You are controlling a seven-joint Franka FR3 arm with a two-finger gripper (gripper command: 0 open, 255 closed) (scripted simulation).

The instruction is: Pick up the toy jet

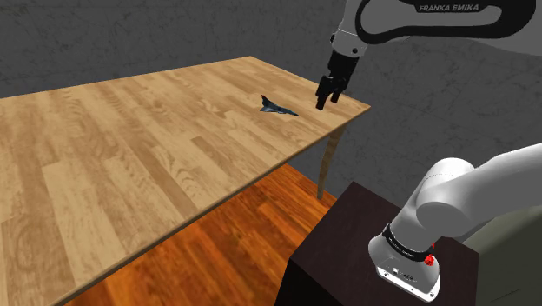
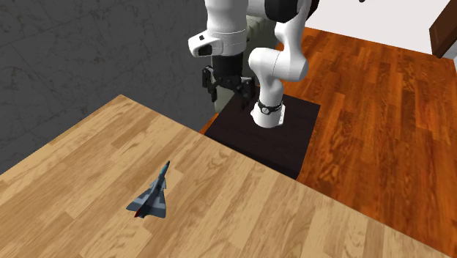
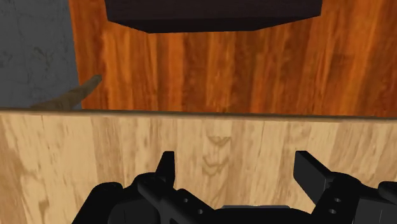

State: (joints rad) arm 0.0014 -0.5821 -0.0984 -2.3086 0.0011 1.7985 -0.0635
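Hovering above the table (image 1: 130,148), over the edge that faces the stand (image 1: 347,235), the all-black gripper (image 1: 326,103) points down with its two fingers spread wide and nothing held between them. In the wrist view the gripper (image 3: 237,168) looks down on bare pale wood and the table's edge.

The toy jet (image 1: 278,107), a small dark blue-grey delta-wing plane, lies flat on the table close to that same edge. It sits a little way in from the corner and apart from the gripper. In the second exterior view the toy jet (image 2: 152,196) sits further in on the table than the gripper (image 2: 231,94), which hangs above the edge.

Judging by this, the task is at its start: no grasp has been made. What is left is to move across over the jet, come down, close on it and lift.

Off the table's edge stands the dark stand, on a reddish wooden floor (image 1: 217,243). A slim table leg (image 1: 328,161) drops from the corner. Nothing else lies on the table, so nothing seems to block the way.
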